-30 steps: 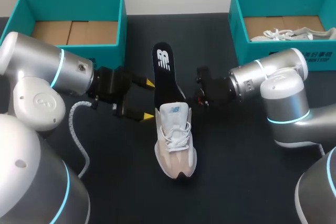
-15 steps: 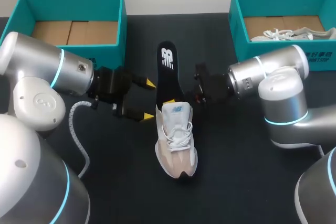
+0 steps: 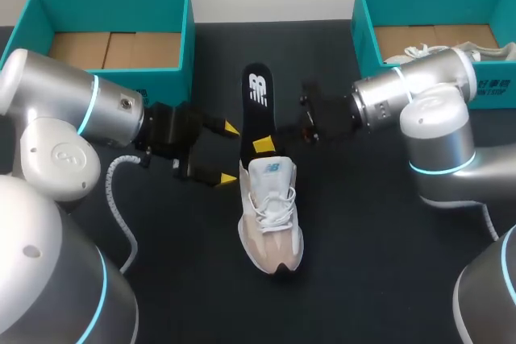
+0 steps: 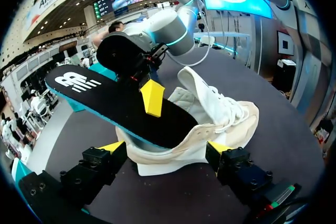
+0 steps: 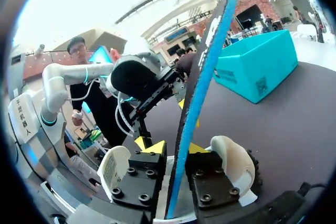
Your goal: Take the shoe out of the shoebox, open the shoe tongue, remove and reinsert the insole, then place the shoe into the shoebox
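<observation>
Insole (image 3: 258, 106): lower end inside shoe (image 3: 272, 215), pinched edge-on between the right gripper (image 5: 173, 149) fingers. Since 1 s ago, its free end has swung toward that gripper. Left gripper (image 4: 166, 148): unmoved, fingers spread, shoe's heel between them.

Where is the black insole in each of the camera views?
Head view: the insole is mid-table, sticking out of the shoe at its heel.
Left wrist view: ahead of the left gripper, lying across the shoe's opening.
Right wrist view: edge-on, clamped in the right gripper.
Shared landmark: the white shoe.
</observation>
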You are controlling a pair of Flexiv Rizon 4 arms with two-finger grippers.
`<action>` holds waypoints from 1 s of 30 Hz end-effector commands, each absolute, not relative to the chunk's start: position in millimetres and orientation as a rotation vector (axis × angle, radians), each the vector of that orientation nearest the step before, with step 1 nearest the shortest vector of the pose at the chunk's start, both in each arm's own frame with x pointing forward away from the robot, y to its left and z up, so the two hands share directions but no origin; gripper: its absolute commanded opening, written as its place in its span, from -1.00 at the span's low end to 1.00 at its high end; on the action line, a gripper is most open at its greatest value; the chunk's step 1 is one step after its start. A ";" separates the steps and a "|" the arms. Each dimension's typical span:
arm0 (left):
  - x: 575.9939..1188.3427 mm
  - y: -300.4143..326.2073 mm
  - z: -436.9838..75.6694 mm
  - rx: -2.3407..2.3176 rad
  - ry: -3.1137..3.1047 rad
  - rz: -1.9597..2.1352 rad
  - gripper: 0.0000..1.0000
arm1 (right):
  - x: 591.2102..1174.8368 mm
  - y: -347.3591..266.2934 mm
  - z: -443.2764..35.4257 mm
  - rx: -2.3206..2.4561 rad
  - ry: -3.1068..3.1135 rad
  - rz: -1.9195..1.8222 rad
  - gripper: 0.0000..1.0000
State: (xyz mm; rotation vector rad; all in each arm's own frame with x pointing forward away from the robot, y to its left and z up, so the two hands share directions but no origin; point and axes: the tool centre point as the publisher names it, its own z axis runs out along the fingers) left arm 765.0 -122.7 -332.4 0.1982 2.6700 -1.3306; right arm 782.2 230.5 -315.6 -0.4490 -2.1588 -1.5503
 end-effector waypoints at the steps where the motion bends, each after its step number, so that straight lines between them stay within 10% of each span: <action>1: 765.0 -123.3 -332.2 0.198 2.673 -1.325 1.00 | 787.8 229.8 -319.9 -0.436 -2.149 -1.503 -1.00; 26: 765.0 -123.3 -332.2 0.198 2.673 -1.325 1.00 | 738.8 232.3 -340.1 -0.578 -2.053 -1.378 -1.00; 30: 765.0 -123.3 -332.2 0.198 2.673 -1.325 1.00 | 747.5 230.7 -331.8 -0.555 -2.092 -1.375 -0.56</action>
